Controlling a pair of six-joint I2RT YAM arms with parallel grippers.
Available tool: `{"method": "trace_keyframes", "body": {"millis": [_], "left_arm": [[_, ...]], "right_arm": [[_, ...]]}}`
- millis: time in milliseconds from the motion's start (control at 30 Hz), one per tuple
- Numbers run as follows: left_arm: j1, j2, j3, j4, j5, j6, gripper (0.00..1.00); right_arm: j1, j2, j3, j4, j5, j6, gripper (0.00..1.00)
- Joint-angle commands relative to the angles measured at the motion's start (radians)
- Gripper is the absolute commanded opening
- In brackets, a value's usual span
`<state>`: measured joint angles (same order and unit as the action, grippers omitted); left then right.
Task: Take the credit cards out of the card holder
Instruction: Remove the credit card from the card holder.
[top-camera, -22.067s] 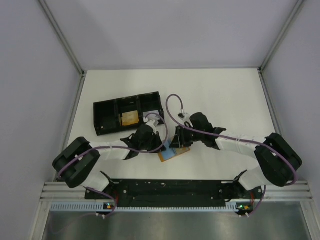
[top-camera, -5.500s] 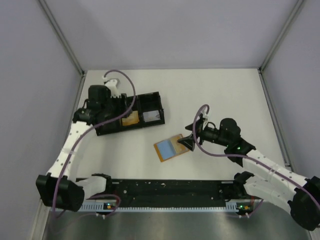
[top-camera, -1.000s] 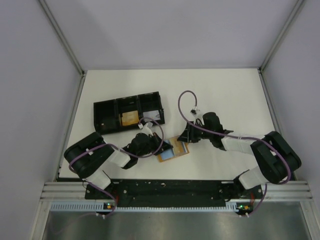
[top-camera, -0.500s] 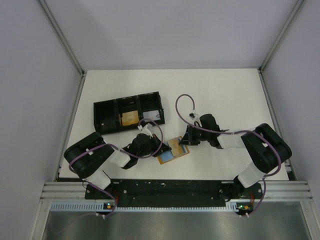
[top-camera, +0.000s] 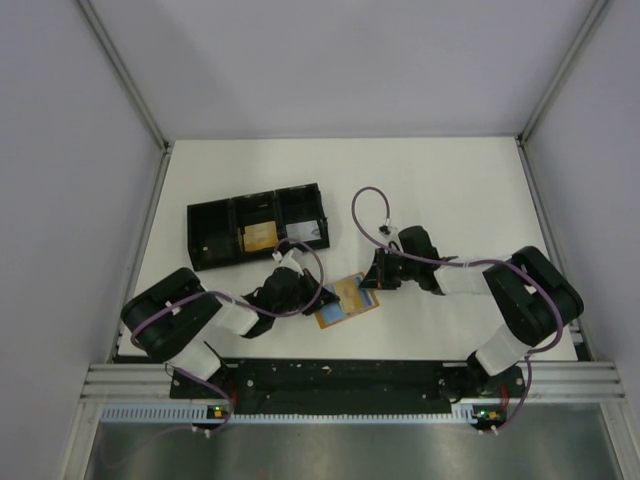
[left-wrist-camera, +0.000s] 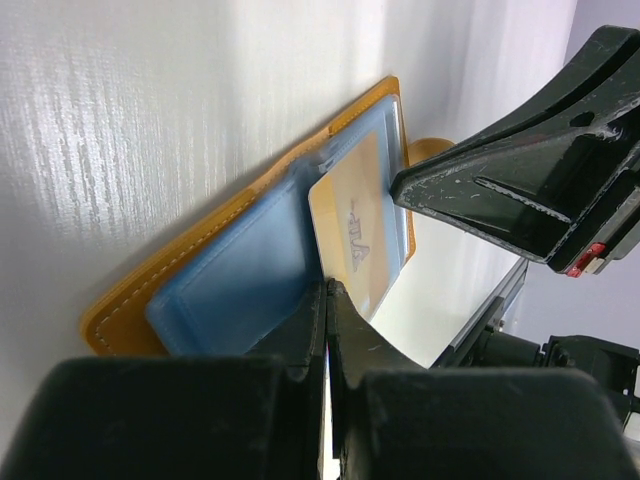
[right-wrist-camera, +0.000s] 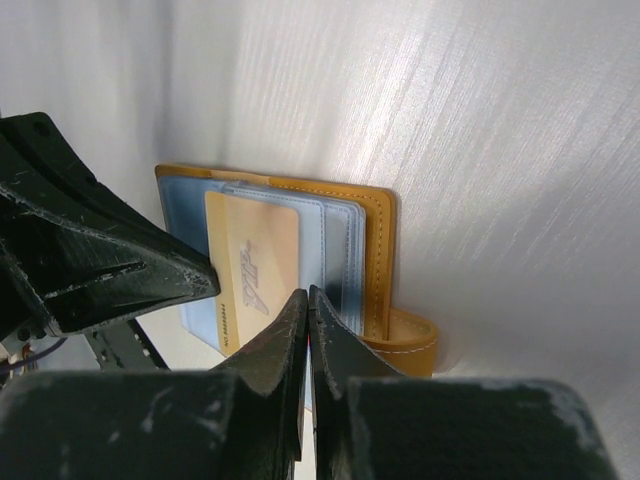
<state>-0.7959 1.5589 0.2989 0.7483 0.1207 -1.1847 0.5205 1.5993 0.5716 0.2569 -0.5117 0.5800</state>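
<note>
Two black grippers at an orange-tan stitched card holder lying flat on the white table
The left gripper and right gripper face each other from opposite ends, each with jaws clenched to a thin slit, tips at the pale blue-grey pockets and one beige printed card in the holder; whether either pinches a card I cannot tell

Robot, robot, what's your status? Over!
Left gripper, right gripper: jaws shut. Pale tan plastic card lies on open orange-tan card holder. Grippers close together.
</note>
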Motion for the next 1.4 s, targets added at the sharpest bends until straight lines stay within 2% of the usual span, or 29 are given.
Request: {"method": "trace_keyframes", "body": {"millis": [0,233,333,433,500,600,733,933,1033,1133,1367], "left_arm": [[0.007,-0.048,-0.032,-0.026,-0.019,-0.003,0.00],[0.018,-0.171,-0.060,-0.184,-0.058,0.040,0.00],[0.018,-0.198,-0.069,-0.188,-0.065,0.056,0.00],[0.021,-0.203,-0.066,-0.184,-0.056,0.066,0.00],[0.024,-0.209,-0.073,-0.175,-0.050,0.069,0.00],[0.030,-0.229,-0.095,-0.171,-0.047,0.066,0.00],[0.030,-0.253,-0.113,-0.176,-0.059,0.062,0.00],[0.032,-0.238,-0.103,-0.165,-0.043,0.069,0.00],[0.032,-0.234,-0.101,-0.159,-0.036,0.069,0.00],[0.032,-0.249,-0.113,-0.159,-0.044,0.065,0.00],[0.044,-0.283,-0.138,-0.159,-0.046,0.069,0.00]], "right_arm": [[-0.017,0.024,0.004,-0.088,0.088,-0.029,0.01],[-0.019,0.014,0.005,-0.074,0.078,-0.039,0.01],[-0.019,0.005,0.004,-0.059,0.062,-0.043,0.02],[-0.017,-0.022,-0.009,-0.021,0.032,-0.043,0.06],[-0.017,-0.059,-0.016,-0.004,0.013,-0.051,0.16],[-0.019,-0.120,-0.018,-0.008,0.010,-0.075,0.25],[-0.013,-0.156,-0.033,0.068,-0.079,-0.066,0.27],[0.042,-0.070,0.007,0.188,-0.214,-0.005,0.31],[0.049,-0.004,0.020,0.185,-0.200,0.023,0.31],[0.044,0.043,0.033,0.110,-0.143,0.006,0.31],[-0.028,0.037,-0.016,0.045,-0.054,0.020,0.31]]}}
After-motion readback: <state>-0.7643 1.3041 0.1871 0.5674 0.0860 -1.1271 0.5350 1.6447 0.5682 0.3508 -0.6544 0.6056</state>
